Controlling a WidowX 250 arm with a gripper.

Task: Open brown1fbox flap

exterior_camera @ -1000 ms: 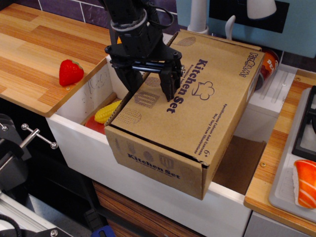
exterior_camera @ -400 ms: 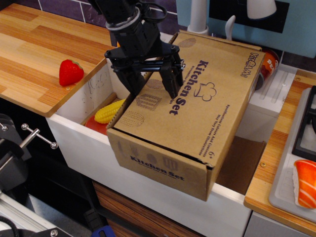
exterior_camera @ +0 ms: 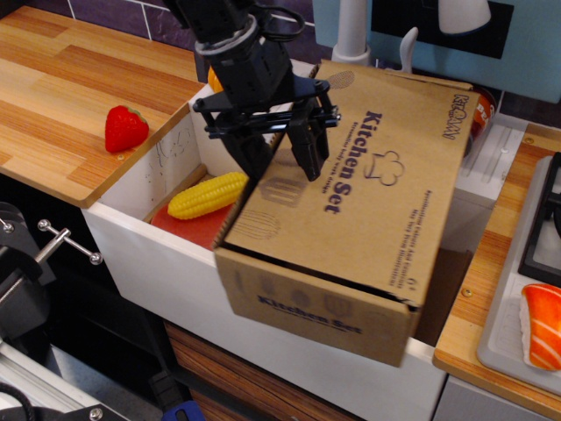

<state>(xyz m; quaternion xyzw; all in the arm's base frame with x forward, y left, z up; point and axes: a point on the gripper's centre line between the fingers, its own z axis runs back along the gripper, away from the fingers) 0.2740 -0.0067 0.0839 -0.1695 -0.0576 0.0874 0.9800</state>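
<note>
The brown1fbox [exterior_camera: 337, 311] is a large cardboard box printed "Kitchen Set". It lies across the white sink tub [exterior_camera: 149, 254] with its narrow front panel hanging over the tub's front rim. Its flap [exterior_camera: 386, 206] is the broad top panel with the chef-hat logo. It lies nearly flat, with a thin dark gap showing along its front edge. My gripper [exterior_camera: 284, 165] is at the flap's left edge. Its black fingers [exterior_camera: 309, 156] are spread, one on the flap and one just off the box's left side. It grips nothing.
A yellow corn cob [exterior_camera: 209, 195] and a red item [exterior_camera: 188, 226] lie in the tub left of the box. A strawberry [exterior_camera: 124, 129] sits on the wooden counter [exterior_camera: 61, 88]. A faucet [exterior_camera: 351, 31] stands behind. A salmon sushi [exterior_camera: 542, 324] lies at the right.
The box has slid to the right and turned a little, uncovering more of the corn and red item. The gripper moved right with it, fingers still spread.
</note>
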